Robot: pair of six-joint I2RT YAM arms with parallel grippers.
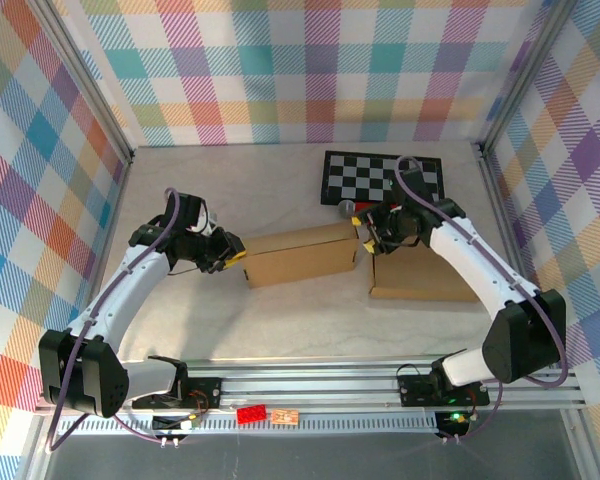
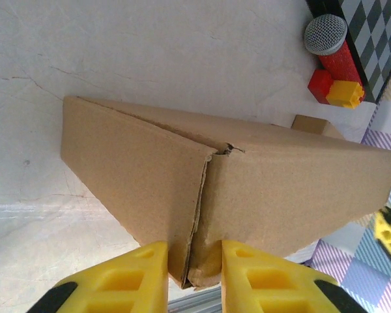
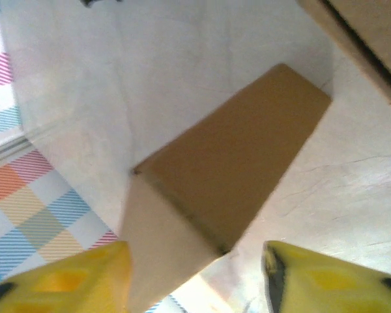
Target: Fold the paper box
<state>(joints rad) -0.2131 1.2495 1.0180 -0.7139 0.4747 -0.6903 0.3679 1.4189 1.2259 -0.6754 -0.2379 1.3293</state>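
While the left claw (image 1: 232, 257) pinches the left end of the paper box (image 1: 300, 254) lying mid-way across the bench (image 1: 280, 330), the right claw (image 1: 366, 236) hangs spread at its other end.

The brown paper box (image 1: 300, 255) lay partly folded midway across the counter (image 1: 280, 330). Two panels met at a slightly torn seam.
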